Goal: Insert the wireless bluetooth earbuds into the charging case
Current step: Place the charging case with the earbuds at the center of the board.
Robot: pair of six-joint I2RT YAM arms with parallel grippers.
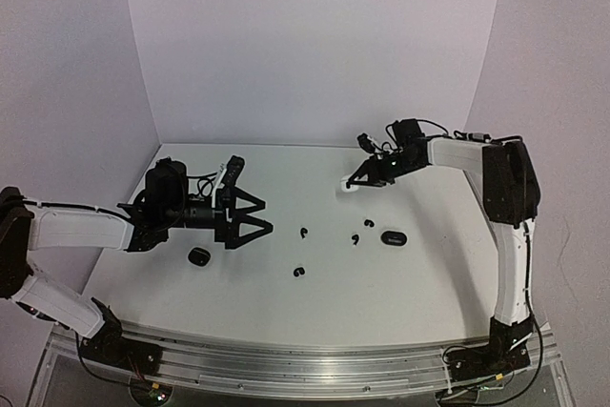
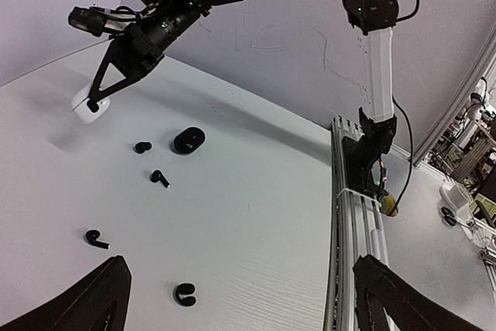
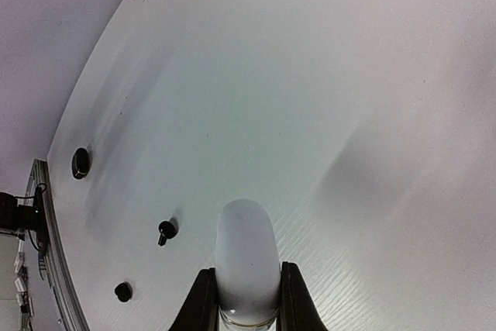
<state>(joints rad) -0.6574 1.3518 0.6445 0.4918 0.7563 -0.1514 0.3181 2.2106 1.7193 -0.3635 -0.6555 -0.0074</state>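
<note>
My right gripper (image 1: 358, 181) is shut on a white pebble-shaped case (image 3: 248, 257), held low over the far middle of the table; it also shows in the left wrist view (image 2: 87, 106). Several tiny black earbuds lie on the table: one (image 1: 304, 232) mid-table, two (image 1: 355, 238) (image 1: 368, 224) near a black case (image 1: 394, 237), one (image 1: 299, 273) nearer the front. The left wrist view shows them too (image 2: 160, 178) (image 2: 184, 294). My left gripper (image 1: 254, 217) is open and empty, left of the earbuds. No white earbuds show.
A second black case (image 1: 198, 256) lies below my left arm, near the table's left side. White walls close in the back and sides. The aluminium rail (image 1: 305, 355) runs along the front edge.
</note>
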